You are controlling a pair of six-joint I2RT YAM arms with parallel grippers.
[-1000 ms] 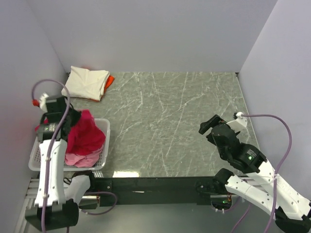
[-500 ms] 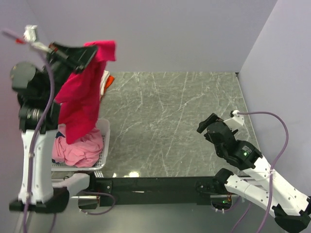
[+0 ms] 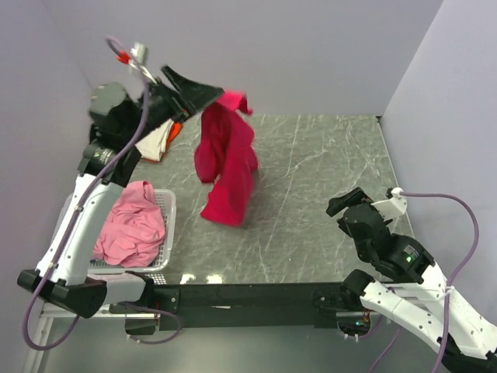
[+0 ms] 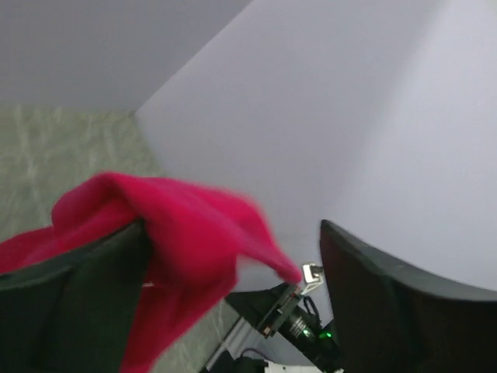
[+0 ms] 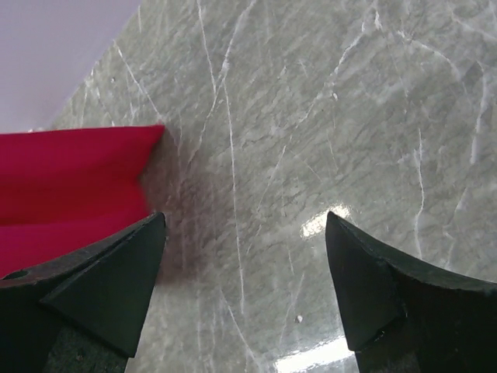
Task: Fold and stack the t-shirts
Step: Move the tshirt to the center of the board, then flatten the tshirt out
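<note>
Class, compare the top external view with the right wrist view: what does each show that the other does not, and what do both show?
Only the top view: the basket holding pink shirts, a folded cream shirt at the back left, and the left arm. Only the right wrist view: a close look at the right fingers, spread apart with nothing between them. Both: the red shirt and the table.
</note>
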